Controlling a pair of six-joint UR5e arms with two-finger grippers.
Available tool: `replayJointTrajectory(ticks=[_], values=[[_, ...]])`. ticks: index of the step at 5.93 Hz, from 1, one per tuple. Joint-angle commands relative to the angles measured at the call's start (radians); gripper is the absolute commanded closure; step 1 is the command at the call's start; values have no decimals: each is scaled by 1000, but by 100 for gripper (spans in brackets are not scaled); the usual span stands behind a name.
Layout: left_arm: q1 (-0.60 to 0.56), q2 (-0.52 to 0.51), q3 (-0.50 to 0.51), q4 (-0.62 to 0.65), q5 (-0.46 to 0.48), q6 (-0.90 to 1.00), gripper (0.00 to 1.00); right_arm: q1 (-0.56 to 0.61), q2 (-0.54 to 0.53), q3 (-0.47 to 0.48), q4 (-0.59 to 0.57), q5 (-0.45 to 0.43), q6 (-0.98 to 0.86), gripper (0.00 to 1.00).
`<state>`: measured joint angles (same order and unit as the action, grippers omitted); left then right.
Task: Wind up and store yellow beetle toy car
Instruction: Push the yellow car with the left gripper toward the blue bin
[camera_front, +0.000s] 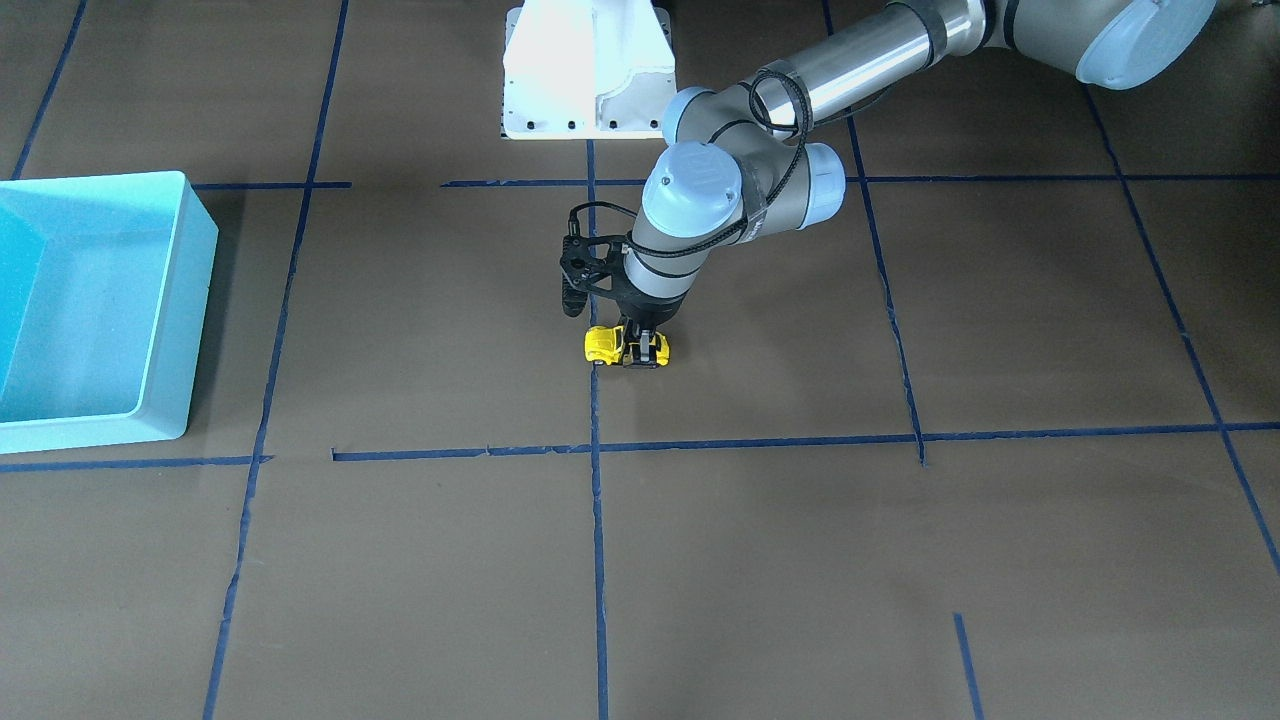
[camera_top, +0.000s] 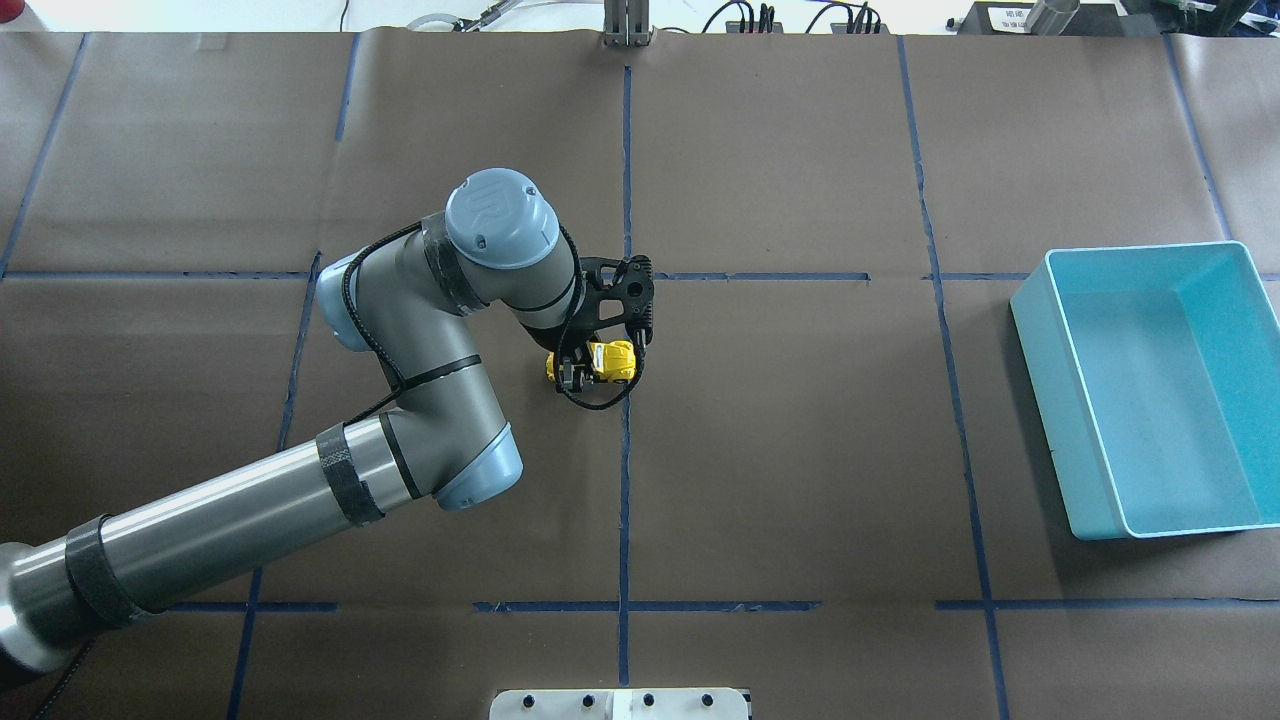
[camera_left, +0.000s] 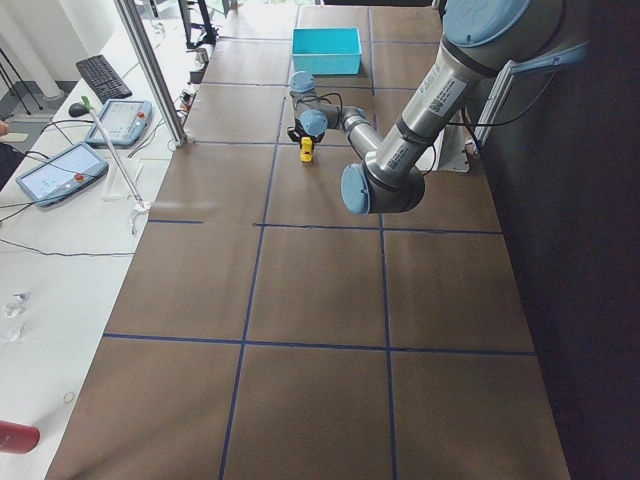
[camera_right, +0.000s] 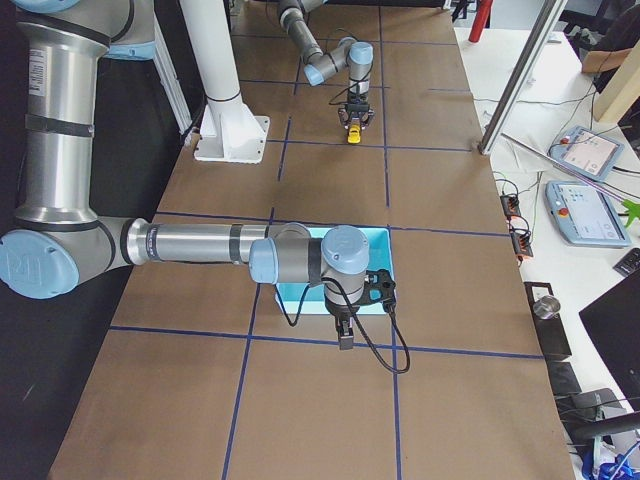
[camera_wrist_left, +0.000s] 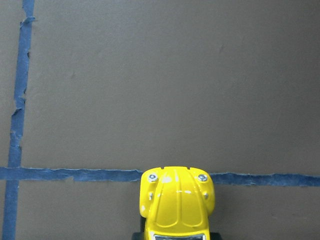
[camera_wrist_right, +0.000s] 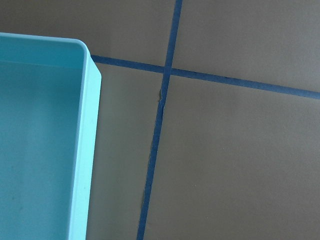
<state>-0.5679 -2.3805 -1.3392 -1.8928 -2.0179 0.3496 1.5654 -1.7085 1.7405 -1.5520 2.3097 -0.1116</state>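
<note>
Yellow beetle toy car on table, in closed grip of left end effector.

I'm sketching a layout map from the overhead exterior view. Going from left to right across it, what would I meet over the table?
left arm → yellow beetle toy car → teal bin
</note>
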Motion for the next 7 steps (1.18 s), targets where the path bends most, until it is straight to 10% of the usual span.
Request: replayJointTrajectory(ticks=[1,7], values=[[-1,20,-11,-3,-2,2,100,-1,0,4,1,2,0,0],[-43,199,-143,-53,-76,46,100,-1,-3,-25,1,2,1,0]])
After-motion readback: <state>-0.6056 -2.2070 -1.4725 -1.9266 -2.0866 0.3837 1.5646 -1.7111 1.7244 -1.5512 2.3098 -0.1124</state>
